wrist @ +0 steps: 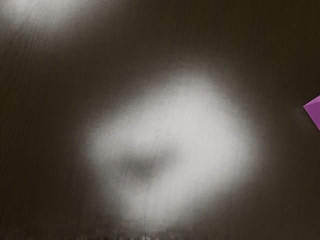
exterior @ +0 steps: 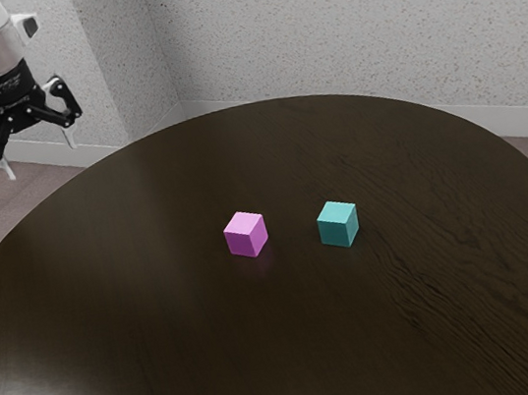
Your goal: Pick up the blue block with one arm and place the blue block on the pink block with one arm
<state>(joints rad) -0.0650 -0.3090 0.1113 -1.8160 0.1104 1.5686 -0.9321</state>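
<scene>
The blue block (exterior: 338, 223) sits on the tabletop (exterior: 137, 276) near the pink block (exterior: 246, 234), to the exterior view's right of it and not touching, so its sides look free for a grasp. The jaws hang spread and empty, well away from the pink block (toward the exterior view's upper left), probably ready for the approach

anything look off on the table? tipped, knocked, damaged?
Nothing stands out. The pink block and the blue block sit flat on the round table, side by side and apart, neither tilted. The gripper hangs open above the table's edge at the exterior view's left, holding nothing.
</scene>
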